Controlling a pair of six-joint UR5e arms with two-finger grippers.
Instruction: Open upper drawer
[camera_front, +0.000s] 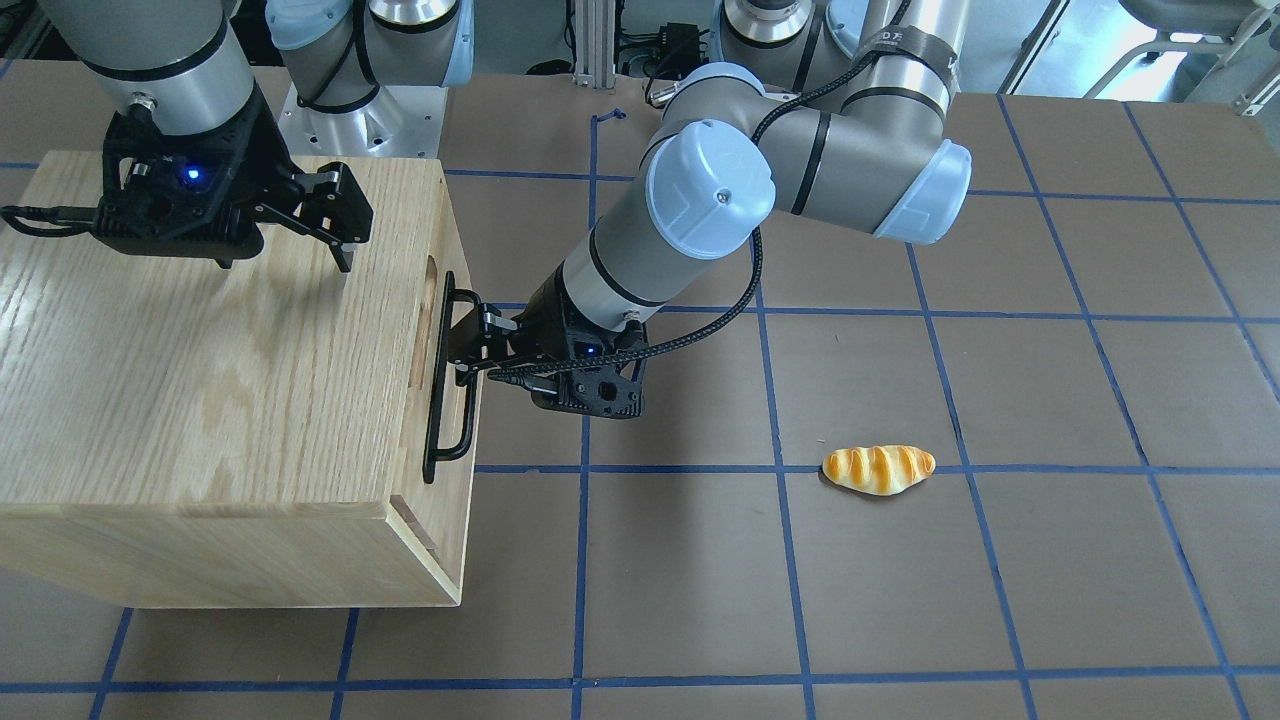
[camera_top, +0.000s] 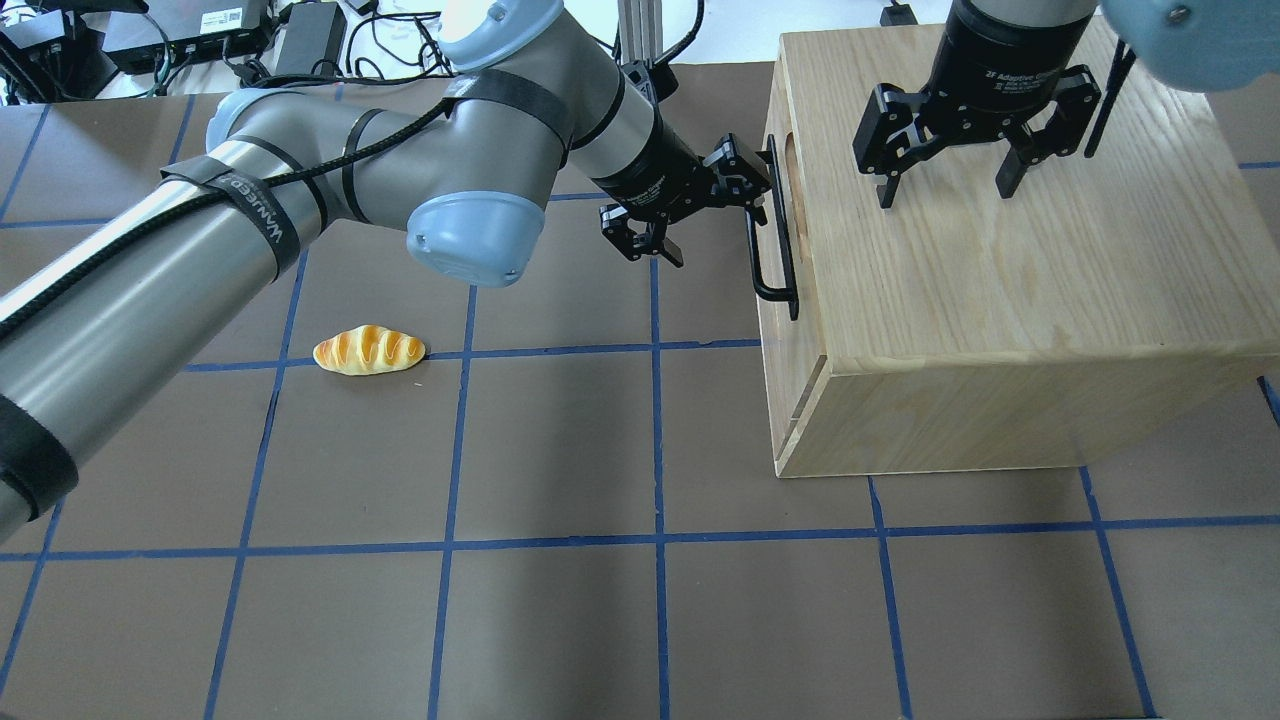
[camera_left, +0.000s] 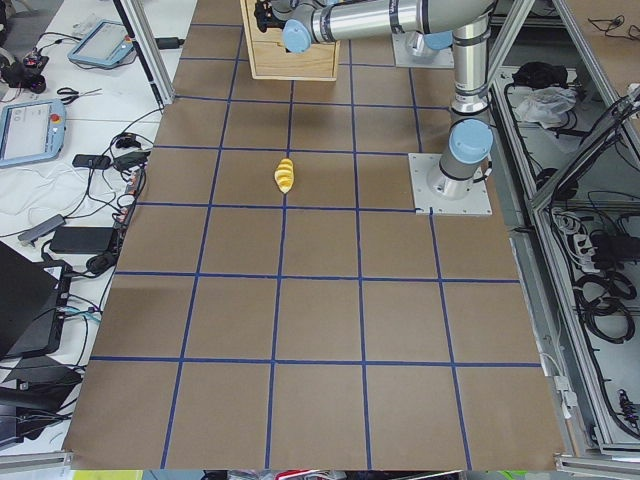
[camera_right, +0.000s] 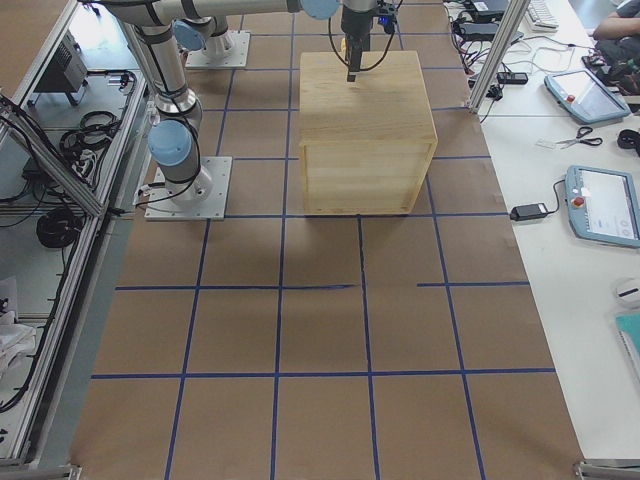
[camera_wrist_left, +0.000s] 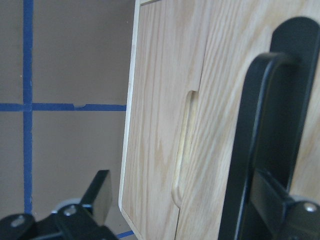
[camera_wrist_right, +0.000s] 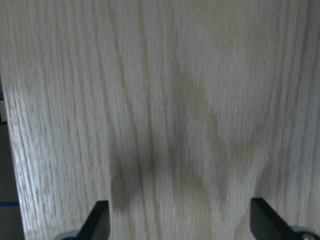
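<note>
The upper drawer (camera_front: 453, 245) sits flush in the front of the oak cabinet (camera_top: 1000, 300). It has an oblong slot (camera_top: 790, 165) in its top edge and a long black bar handle (camera_top: 783, 250). My left gripper (camera_top: 715, 220) is open at the handle. In the left wrist view the handle (camera_wrist_left: 255, 150) stands right against one finger (camera_wrist_left: 285, 210), and the other finger (camera_wrist_left: 97, 197) is well apart from it. My right gripper (camera_top: 945, 195) is open over the cabinet top, fingertips just above or on the wood. I cannot tell which.
A toy bread roll (camera_top: 369, 350) lies on the brown table on my left side, apart from the cabinet. Blue tape lines grid the table. The left arm's elbow (camera_front: 710, 190) is up above its base at the edge of the table.
</note>
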